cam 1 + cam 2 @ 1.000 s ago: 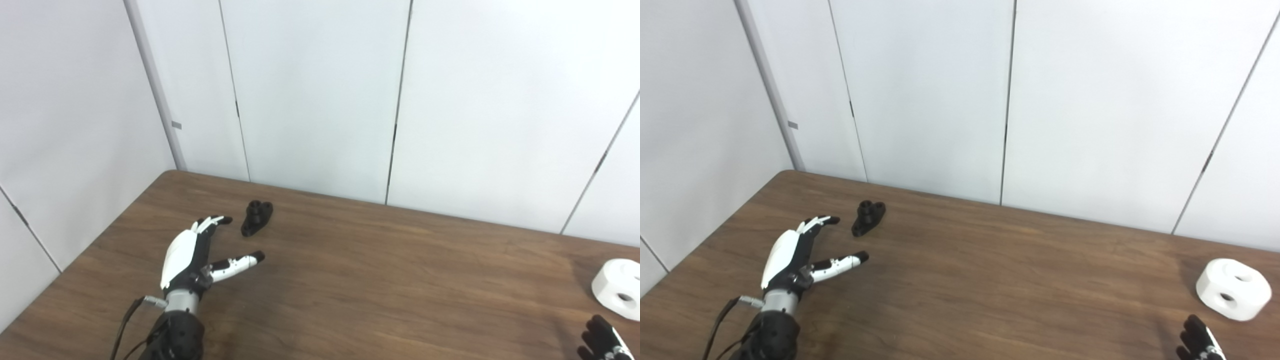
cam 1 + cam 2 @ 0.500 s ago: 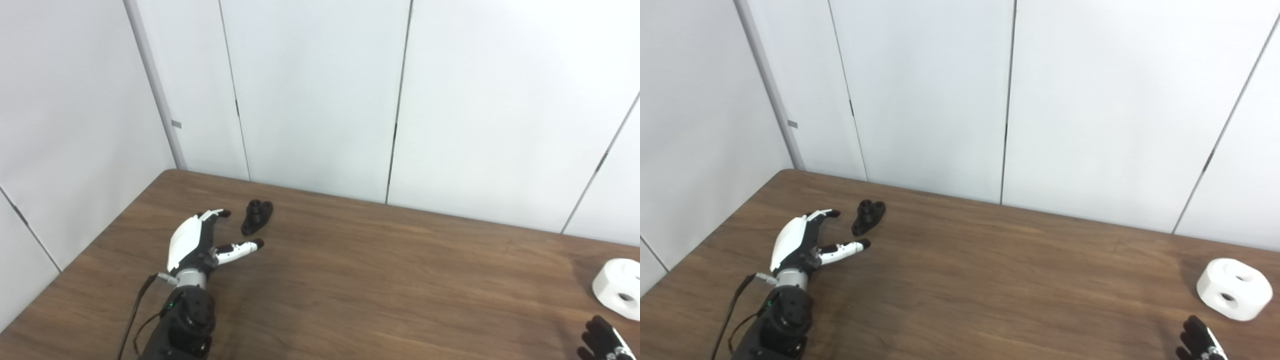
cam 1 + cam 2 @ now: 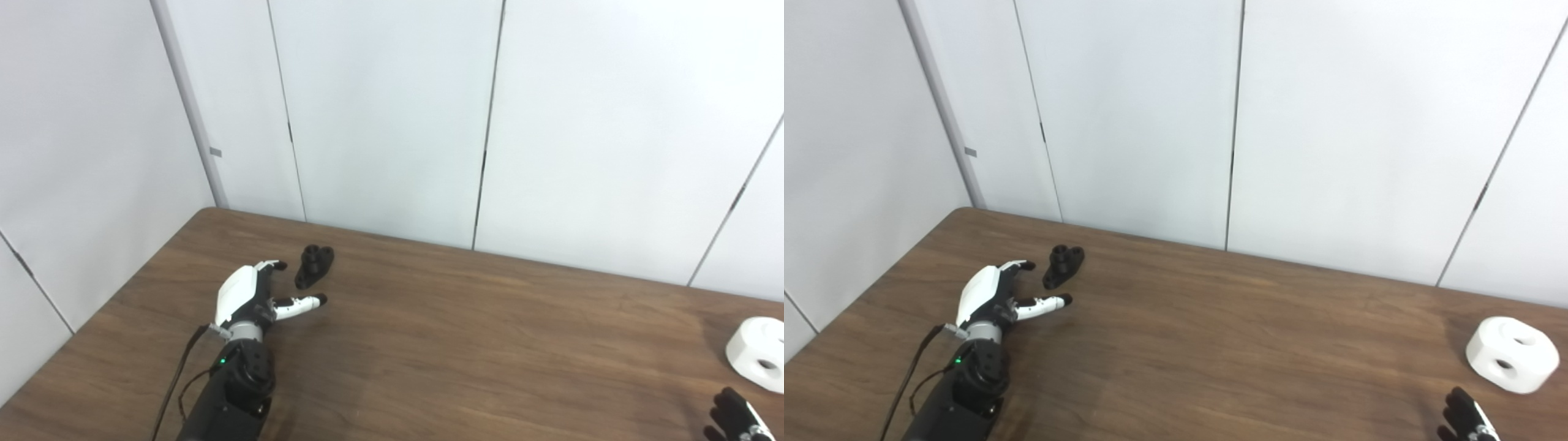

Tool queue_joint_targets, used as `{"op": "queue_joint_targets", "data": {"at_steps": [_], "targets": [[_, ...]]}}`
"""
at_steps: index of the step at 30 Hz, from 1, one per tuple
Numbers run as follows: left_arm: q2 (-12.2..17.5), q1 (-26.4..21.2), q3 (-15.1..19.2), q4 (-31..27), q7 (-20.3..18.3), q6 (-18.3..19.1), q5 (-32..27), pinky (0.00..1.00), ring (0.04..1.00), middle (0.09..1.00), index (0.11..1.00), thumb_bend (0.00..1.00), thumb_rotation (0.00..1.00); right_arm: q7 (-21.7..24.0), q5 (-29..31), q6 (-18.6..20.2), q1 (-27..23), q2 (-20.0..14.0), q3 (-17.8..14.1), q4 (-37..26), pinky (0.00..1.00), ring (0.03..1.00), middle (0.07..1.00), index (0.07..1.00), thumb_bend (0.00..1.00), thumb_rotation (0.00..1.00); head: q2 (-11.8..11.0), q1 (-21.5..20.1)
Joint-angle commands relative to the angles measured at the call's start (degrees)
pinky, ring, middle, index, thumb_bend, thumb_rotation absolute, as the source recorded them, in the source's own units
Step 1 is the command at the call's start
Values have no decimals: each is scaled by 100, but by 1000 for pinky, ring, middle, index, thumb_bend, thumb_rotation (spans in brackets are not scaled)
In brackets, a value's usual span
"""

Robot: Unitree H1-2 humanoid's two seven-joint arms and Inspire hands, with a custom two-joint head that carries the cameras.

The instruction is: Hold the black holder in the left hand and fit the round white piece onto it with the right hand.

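The small black holder [image 3: 313,266] lies on the brown table near its far left corner; it also shows in the right eye view [image 3: 1062,266]. My left hand [image 3: 251,294] is open just left of and in front of it, fingers and thumb spread, not touching it. The round white piece [image 3: 1510,353] with two holes sits at the right edge of the table. Only the black fingertips of my right hand [image 3: 1465,419] show at the bottom right, in front of the white piece and apart from it.
The wooden table [image 3: 465,343] runs up to white wall panels [image 3: 392,122] at the back and left. A cable [image 3: 177,386] hangs from the left wrist.
My left hand has moved forward and a little right, closer to the black holder, and stays open. The right hand and the white piece have not moved.
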Motion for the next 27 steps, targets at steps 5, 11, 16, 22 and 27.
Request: {"op": "queue_joint_targets", "data": {"at_steps": [5, 11, 16, 22, 27], "targets": [[267, -494, -65, 163, 138, -5, 127, 1000, 1000, 949, 833, 871, 375, -43, 65, -117, 276, 156, 86, 262, 933, 950, 938, 904, 745, 929, -5, -26], [339, -678, -176, 420, 67, 7, 173, 1000, 1000, 957, 841, 865, 417, -74, 34, -166, 297, 174, 93, 277, 924, 945, 934, 901, 752, 929, -11, -69], [336, -841, -227, 528, 68, 3, 137, 1000, 1000, 953, 835, 863, 419, -105, 42, -182, 298, 198, 96, 293, 921, 938, 928, 892, 754, 913, -17, -71], [334, -1029, -313, 705, 37, 7, 130, 1000, 1000, 947, 830, 875, 402, -132, 23, -189, 305, 223, 110, 288, 936, 944, 932, 899, 754, 924, -15, -116], [329, -1172, -404, 930, 111, -6, 85, 1000, 997, 926, 817, 858, 386, -168, -17, -163, 311, 236, 118, 273, 937, 944, 932, 898, 749, 925, -19, -157]]}}
